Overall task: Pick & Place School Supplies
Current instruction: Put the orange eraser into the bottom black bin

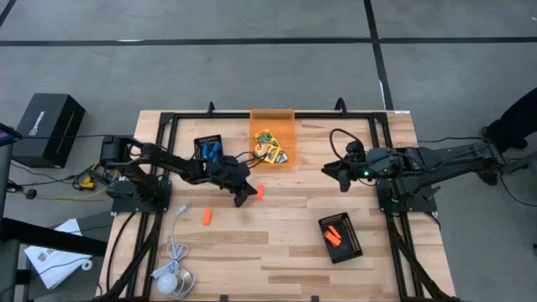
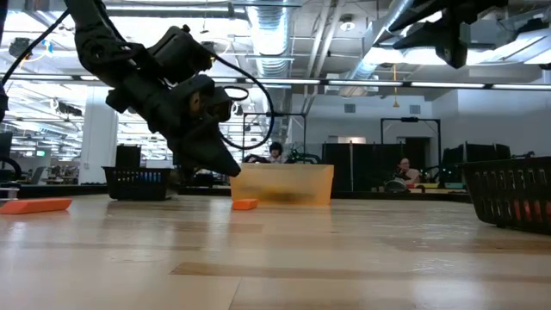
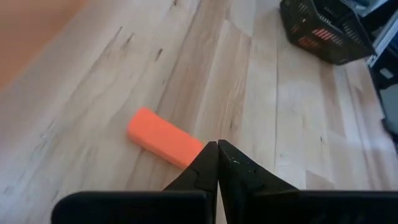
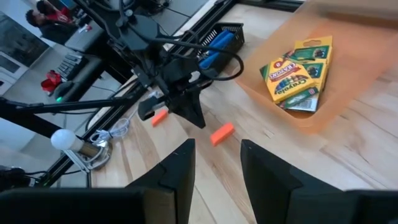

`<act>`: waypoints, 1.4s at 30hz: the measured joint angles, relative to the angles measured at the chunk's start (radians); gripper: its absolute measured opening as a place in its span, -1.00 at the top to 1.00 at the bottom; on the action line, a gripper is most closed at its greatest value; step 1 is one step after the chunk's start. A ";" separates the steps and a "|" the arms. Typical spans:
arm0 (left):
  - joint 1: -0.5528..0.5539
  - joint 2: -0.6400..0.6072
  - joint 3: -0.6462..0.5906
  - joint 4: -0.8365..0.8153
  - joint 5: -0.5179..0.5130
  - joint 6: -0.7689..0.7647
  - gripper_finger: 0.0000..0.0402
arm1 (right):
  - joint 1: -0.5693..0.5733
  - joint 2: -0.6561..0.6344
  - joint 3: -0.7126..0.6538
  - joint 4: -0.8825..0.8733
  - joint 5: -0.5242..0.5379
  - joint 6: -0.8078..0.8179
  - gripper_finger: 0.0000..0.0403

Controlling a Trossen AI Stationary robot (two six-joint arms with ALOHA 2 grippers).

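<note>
A short orange piece [image 3: 165, 138] lies flat on the wooden table near its middle [image 1: 261, 192]. My left gripper [image 3: 216, 145] is shut with nothing in it. Its tips hover just above the table beside the piece's end, on the piece's left [image 1: 244, 196], and the right wrist view shows a gap between them. A second orange piece [image 1: 206, 217] lies nearer the front left. Yellow-and-green crayon boxes [image 4: 297, 73] lie in the orange bin [image 1: 273, 126]. My right gripper [image 4: 214, 155] hangs open and raised at the table's right [image 1: 334, 174], with nothing between its fingers.
A black tray [image 1: 209, 148] holding blue items stands left of the bin. Another black tray [image 1: 341, 237] with orange pieces sits at the front right. A white cable with a round light bulb lies at the front left corner. Bare wood lies between the trays.
</note>
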 joint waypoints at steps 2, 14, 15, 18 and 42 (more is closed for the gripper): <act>-0.004 0.000 0.000 0.000 -0.008 0.027 1.00 | 0.000 0.000 0.000 -0.002 0.000 0.000 0.41; -0.003 0.051 0.075 -0.006 0.026 0.227 1.00 | 0.001 0.000 0.000 0.000 0.000 0.012 0.41; -0.005 0.074 0.082 -0.007 0.036 0.236 1.00 | 0.001 0.000 0.000 0.002 0.000 0.017 0.41; -0.013 0.136 0.102 -0.005 0.037 0.250 1.00 | 0.001 0.000 0.000 0.006 0.000 0.040 0.41; 0.038 0.064 0.130 -0.218 -0.015 0.398 1.00 | 0.000 0.001 0.000 0.049 0.000 0.052 0.41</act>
